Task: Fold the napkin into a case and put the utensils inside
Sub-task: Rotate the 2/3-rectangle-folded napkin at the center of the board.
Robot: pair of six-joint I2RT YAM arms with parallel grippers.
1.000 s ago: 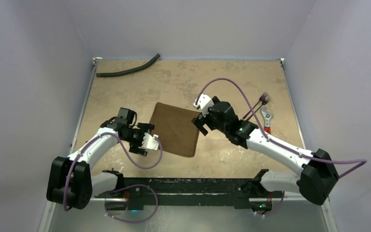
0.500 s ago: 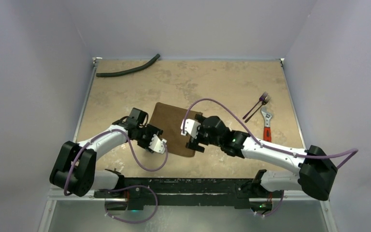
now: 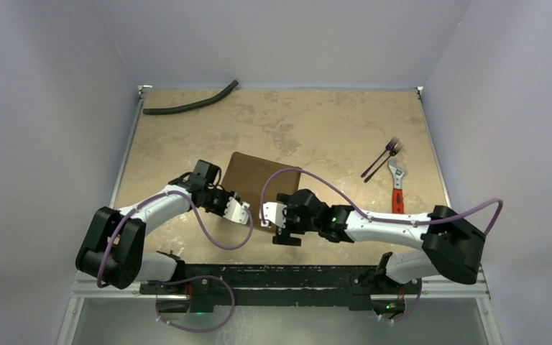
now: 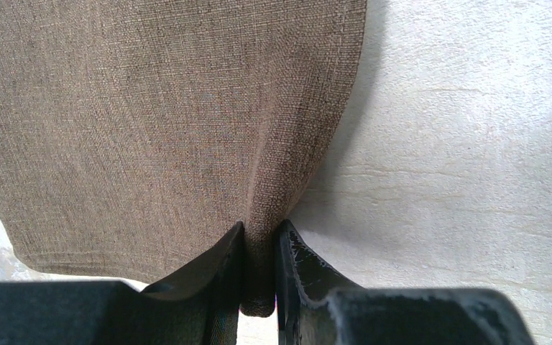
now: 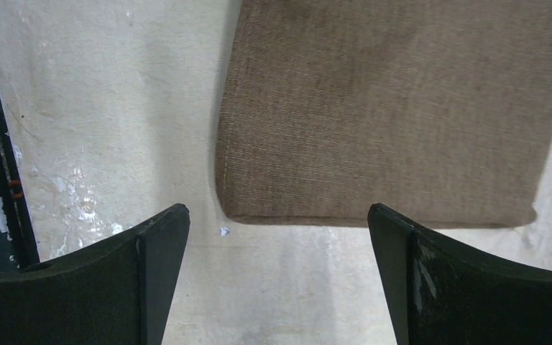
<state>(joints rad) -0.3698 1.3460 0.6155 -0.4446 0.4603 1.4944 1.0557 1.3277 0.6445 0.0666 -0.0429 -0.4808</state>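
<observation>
Brown woven napkin (image 3: 248, 176), matte, folded flat, lying mid-tabletop (image 3: 316, 129) toward the near edge. Left jaws clamped on its corner, puckering the cloth; right jaws spread wide over its hem.

We see the napkin (image 4: 151, 108) in plain brown with a fine woven grain. The table (image 3: 316, 122) is tan, mottled with paler blotches. The utensils (image 3: 380, 159) are dark purple, the wrench (image 3: 397, 187) silver with a red handle, the hose (image 3: 190, 105) black.
</observation>
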